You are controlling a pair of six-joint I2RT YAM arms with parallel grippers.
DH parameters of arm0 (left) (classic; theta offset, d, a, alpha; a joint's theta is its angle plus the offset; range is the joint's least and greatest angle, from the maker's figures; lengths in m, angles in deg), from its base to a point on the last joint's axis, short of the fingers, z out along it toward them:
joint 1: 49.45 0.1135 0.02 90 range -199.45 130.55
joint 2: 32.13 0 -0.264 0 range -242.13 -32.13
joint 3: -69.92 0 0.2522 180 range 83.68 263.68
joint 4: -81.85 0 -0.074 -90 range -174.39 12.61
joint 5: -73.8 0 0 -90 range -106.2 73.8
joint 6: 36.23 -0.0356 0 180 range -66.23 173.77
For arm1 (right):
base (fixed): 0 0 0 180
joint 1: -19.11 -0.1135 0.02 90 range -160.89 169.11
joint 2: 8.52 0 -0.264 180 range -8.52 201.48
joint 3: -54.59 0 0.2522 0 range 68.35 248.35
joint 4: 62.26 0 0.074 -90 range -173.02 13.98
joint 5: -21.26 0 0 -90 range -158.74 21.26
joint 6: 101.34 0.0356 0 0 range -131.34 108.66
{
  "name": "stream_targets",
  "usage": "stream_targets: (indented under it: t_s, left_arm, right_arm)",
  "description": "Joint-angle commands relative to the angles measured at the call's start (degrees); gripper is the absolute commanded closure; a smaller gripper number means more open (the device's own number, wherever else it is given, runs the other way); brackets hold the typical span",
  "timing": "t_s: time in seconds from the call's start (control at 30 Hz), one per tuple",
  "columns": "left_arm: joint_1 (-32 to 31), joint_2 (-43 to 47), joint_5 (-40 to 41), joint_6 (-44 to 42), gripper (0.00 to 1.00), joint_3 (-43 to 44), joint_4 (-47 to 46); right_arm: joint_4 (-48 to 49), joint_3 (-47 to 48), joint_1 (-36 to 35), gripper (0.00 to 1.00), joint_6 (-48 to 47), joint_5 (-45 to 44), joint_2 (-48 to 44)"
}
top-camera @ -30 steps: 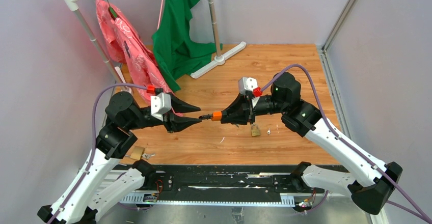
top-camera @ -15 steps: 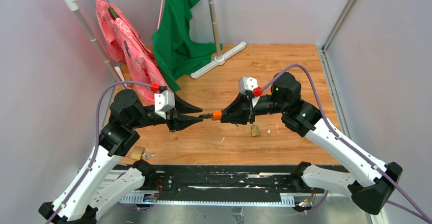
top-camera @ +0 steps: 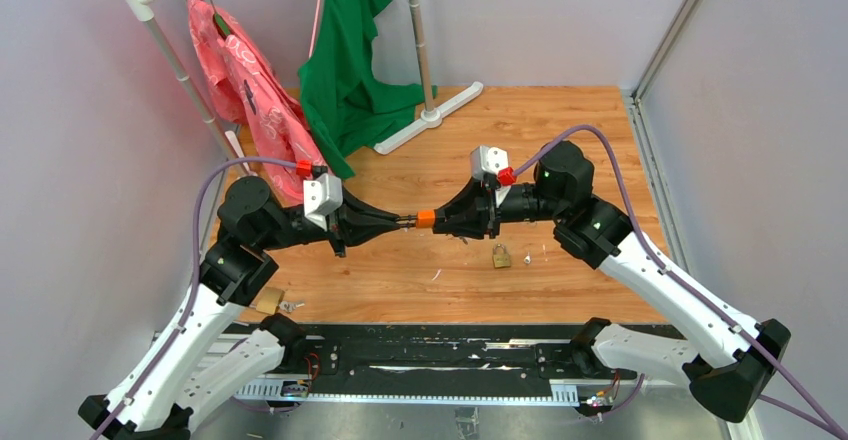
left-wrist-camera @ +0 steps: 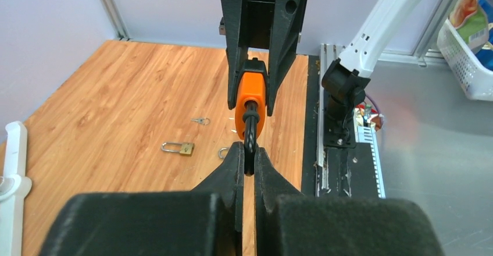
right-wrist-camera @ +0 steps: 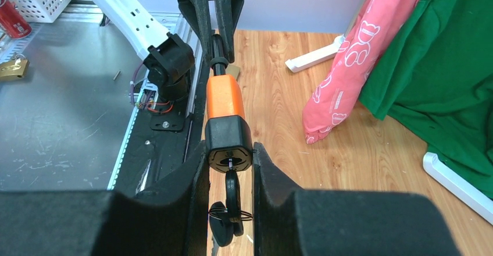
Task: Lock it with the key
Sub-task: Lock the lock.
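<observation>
Held mid-air above the table's middle, the orange lock point(right-wrist-camera: 225, 119) is small, rigid, light. The right gripper point(top-camera: 462, 222) clamps its body, key point(right-wrist-camera: 231, 209) dangling below; the left gripper point(top-camera: 385, 222) pinches the stiff shackle point(left-wrist-camera: 250, 142), the surest hold.

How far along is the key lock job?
Done: the key already sits in the orange lock, which the right pincer grips by its black body. In hand: the left pincer is shut on the lock's black shackle, mid-air between the arms. Left: turning the key; no turn is visible.
</observation>
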Motion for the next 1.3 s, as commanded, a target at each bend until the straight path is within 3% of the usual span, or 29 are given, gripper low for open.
stream_targets:
  t_s: [0.0,0.2,0.33,0.43,0.63,1.0,1.27]
  left_arm:
    - [-0.1,-0.1,-2.3,5.6,1.0,-2.5,-9.8]
    - [-2.7,-0.7,-1.6,5.0,1.0,-4.4,-13.6]
    - [-2.8,-1.4,0.4,9.7,1.0,-5.4,-23.0]
    - [-2.8,-2.1,0.0,10.1,1.0,-5.0,-24.7]
    - [-7.9,-3.8,3.0,12.2,1.0,-8.7,-32.6]
    - [-8.8,-7.4,3.8,12.5,1.0,-15.6,-32.5]
    - [-8.7,-7.2,2.9,3.3,1.0,-16.6,-20.5]
  right_arm:
    - [7.5,0.6,0.5,1.0,1.9,-0.2,-0.3]
    - [12.7,0.0,0.5,1.0,4.8,2.1,0.7]
    - [15.3,-0.3,0.4,1.0,6.3,3.9,1.9]
    - [16.3,-1.2,0.4,1.0,6.4,3.6,1.4]
    - [33.4,-5.0,0.0,1.0,15.6,1.0,4.2]
    - [43.5,-6.0,0.0,1.0,19.6,-6.3,1.0]
    - [43.8,-5.2,0.4,1.0,20.5,-7.6,-1.5]
